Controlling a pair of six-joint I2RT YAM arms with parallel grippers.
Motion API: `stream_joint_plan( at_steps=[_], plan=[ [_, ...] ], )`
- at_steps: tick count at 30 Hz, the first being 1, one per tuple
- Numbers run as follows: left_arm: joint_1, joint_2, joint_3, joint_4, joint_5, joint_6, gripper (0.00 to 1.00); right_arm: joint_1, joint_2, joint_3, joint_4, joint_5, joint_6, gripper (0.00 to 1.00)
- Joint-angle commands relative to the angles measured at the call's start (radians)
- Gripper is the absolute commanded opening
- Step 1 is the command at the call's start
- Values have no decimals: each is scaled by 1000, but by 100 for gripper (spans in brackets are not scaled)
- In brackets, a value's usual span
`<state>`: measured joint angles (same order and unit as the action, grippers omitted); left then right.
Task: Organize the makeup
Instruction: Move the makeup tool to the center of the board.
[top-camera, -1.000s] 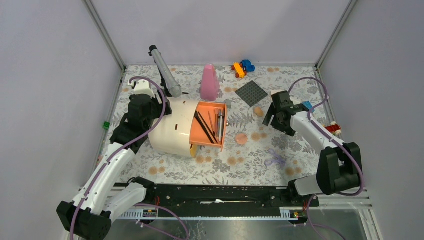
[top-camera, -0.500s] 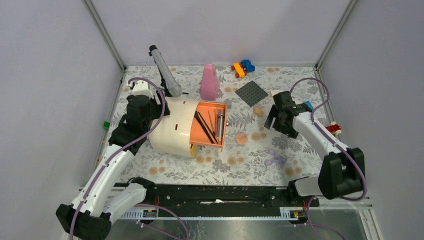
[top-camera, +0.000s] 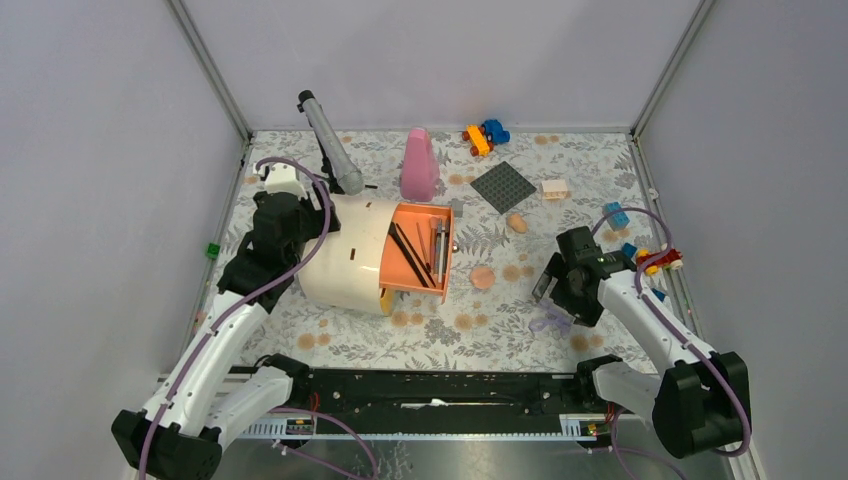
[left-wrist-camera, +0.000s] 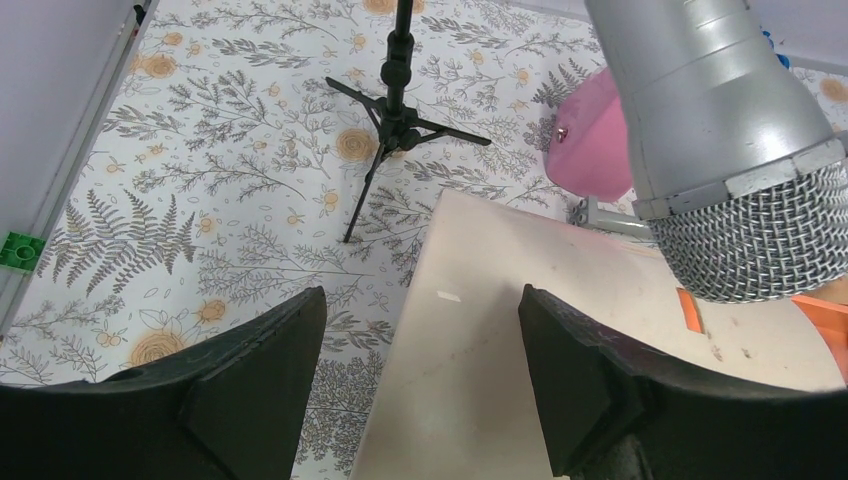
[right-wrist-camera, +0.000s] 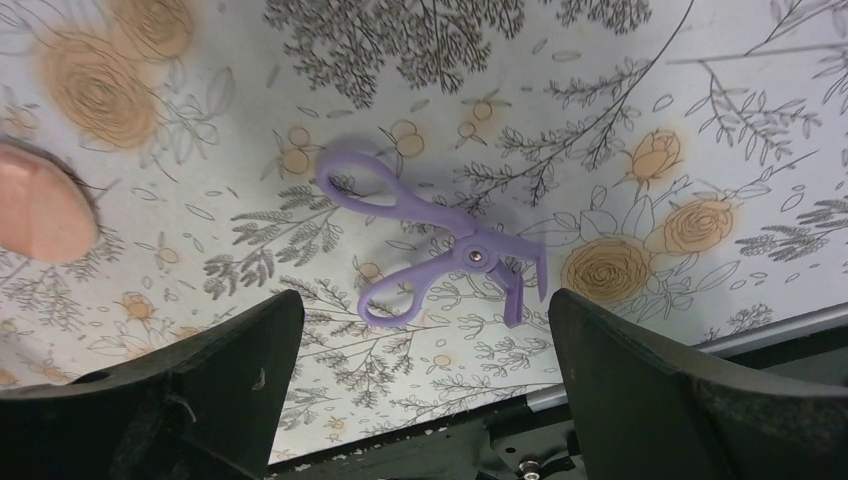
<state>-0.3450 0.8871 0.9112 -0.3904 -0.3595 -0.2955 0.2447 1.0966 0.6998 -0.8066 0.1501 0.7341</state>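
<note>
Makeup brushes (top-camera: 408, 252), thin and dark, lie slantwise in an orange drawer (top-camera: 418, 215). The drawer stands pulled out of a smooth, cream, dome-shaped organiser (top-camera: 345, 260) left of centre on the flower-printed table (top-camera: 440, 330).

To the right of the drawer a flat, round peach puff (top-camera: 483, 277) lies on the cloth. A peach egg-shaped sponge (top-camera: 516, 222) sits farther back, just beside a dark grey studded plate (top-camera: 503, 187).

A purple plastic lash curler (right-wrist-camera: 450, 240) with two finger loops lies near the front. My right gripper (right-wrist-camera: 422, 300) hangs directly above it with its black fingers (right-wrist-camera: 200, 390) spread wide, holding nothing.

My left gripper (left-wrist-camera: 420, 298) is also spread and empty, over the organiser's glossy top. A silver microphone (left-wrist-camera: 720, 130) with a wire-mesh head crowds the right of that wrist view. It partly hides a tall pink cone bottle (top-camera: 418, 165), and its thin black tripod (left-wrist-camera: 395, 110) stands behind the organiser.

Bright toy bricks (top-camera: 485, 136) sit at the back edge.
</note>
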Motion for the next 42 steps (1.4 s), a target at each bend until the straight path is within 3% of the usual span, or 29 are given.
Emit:
stream_joint_plan(
  at_steps=[1,14,32,36,42],
  plan=[
    [6,-21,-18,4,-18,10,78,-4,0,-34,24,-30,42,100],
    [6,-36,-23,7,-10,10,78,-4,18,-100,111,-131,71,99],
    [8,-34,-25,7,-11,9,79,-4,137,-16,590,-480,45,99],
    [8,-30,-25,5,-15,9,79,-4,65,25,564,-418,-19,99],
    [9,-25,-23,2,-20,7,79,-4,-38,108,368,-128,-130,99]
  ],
)
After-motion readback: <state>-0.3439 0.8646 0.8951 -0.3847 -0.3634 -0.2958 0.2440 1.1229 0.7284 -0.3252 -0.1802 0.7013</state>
